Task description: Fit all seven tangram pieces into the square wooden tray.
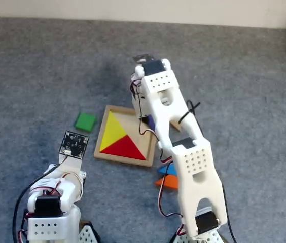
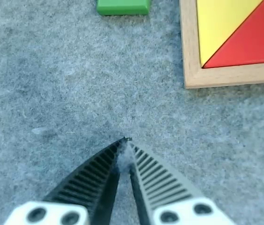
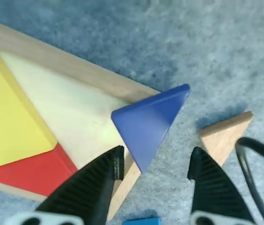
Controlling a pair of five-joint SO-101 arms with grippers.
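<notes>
The square wooden tray (image 1: 102,135) holds a yellow triangle (image 1: 113,129) and a red triangle (image 1: 125,148). My right gripper (image 3: 156,158) hangs open over the tray's right rim (image 3: 83,70). A dark blue triangle (image 3: 150,119) lies tilted across that rim between the spread fingers, partly over bare tray floor. A wood-coloured triangle (image 3: 224,136) lies on the carpet just outside. A green square (image 1: 85,121) sits left of the tray. My left gripper (image 2: 125,140) is shut and empty, low over the carpet short of the green square (image 2: 122,5) and the tray corner (image 2: 193,77).
A light blue piece (image 1: 165,169) and an orange piece (image 1: 167,182) lie right of the tray's near corner, partly under the right arm (image 1: 196,172). A black cable (image 3: 258,161) hangs beside the right fingers. Grey carpet covers the table all round.
</notes>
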